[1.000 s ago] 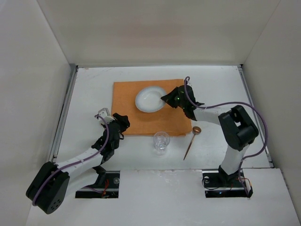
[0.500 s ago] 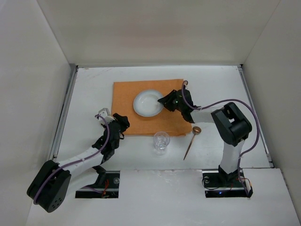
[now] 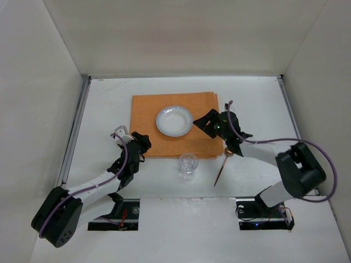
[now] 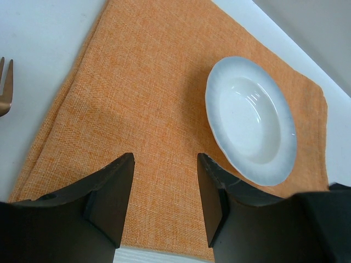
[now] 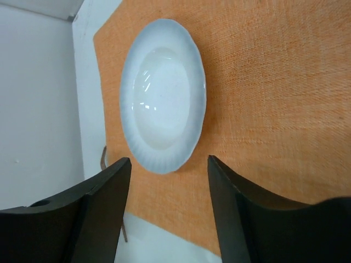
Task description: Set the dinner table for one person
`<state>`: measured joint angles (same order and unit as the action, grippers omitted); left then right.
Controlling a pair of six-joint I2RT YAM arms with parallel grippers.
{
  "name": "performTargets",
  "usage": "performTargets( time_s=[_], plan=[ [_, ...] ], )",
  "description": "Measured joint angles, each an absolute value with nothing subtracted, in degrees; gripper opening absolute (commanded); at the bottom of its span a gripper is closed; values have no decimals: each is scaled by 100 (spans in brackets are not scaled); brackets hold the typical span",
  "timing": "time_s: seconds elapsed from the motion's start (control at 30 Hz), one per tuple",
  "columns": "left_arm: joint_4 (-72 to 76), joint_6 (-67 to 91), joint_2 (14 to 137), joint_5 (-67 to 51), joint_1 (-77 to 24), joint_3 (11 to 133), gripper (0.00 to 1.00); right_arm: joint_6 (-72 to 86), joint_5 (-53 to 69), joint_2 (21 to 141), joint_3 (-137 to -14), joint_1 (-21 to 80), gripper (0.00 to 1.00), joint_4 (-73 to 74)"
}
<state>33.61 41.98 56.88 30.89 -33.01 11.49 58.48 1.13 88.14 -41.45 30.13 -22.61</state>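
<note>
The right tool [image 3: 205, 121] has let go of the plate [image 3: 174, 121] and drawn back to its right, jaws now spread wide and empty. The plate has shifted slightly nearer on the orange placemat [image 3: 145, 109]. At left, the left tool [image 3: 140, 143] hovers over the placemat's near-left corner, jaws wide apart, holding nothing. A copper fork [image 4: 4, 87] lies just beside the cloth's left edge. A clear glass [image 3: 188, 163] stands just off the placemat's near edge, with a copper spoon [image 3: 222, 167] to its right. The white bench [image 3: 258, 98] lies under everything.
</note>
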Motion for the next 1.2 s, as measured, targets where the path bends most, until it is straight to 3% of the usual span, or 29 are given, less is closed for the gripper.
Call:
performTargets(
  time_s=[0.07,0.17,0.23,0.33,0.43,0.47,0.63,0.87,1.1,1.2],
  plan=[
    [3358,4198,5690,3085,-3299,1149,47,5548,-75,8154,-4042,3129,49,-1763],
    [3358,4198,5690,3085,-3304,1149,47,4928,-353,7203,-4121,3562,23,-779],
    [3361,4198,5699,3085,-3304,1149,47,4523,-539,6790,-4377,3988,13,54],
    [3358,4200,5732,3061,-3304,1149,47,4029,-840,6635,-4895,4650,18,1155],
    [3361,4200,5734,3046,-3306,1149,47,3677,-1087,6796,-5260,5201,44,1970],
    [3358,4200,5736,3046,-3306,1149,47,3583,-1151,6897,-5325,5319,48,2169],
    [3361,4200,5723,3046,-3306,1149,47,3164,-1400,7476,-5470,5557,52,2814],
    [3361,4200,5730,3044,-3332,1149,47,2851,-1573,7878,-5478,5561,41,3028],
    [3358,4200,5756,3041,-3341,1149,47,2779,-1566,8226,-5629,5690,16,3020],
    [3358,4200,5756,3037,-3341,1149,47,2762,-1570,8276,-5699,5710,11,3024]
  ],
)
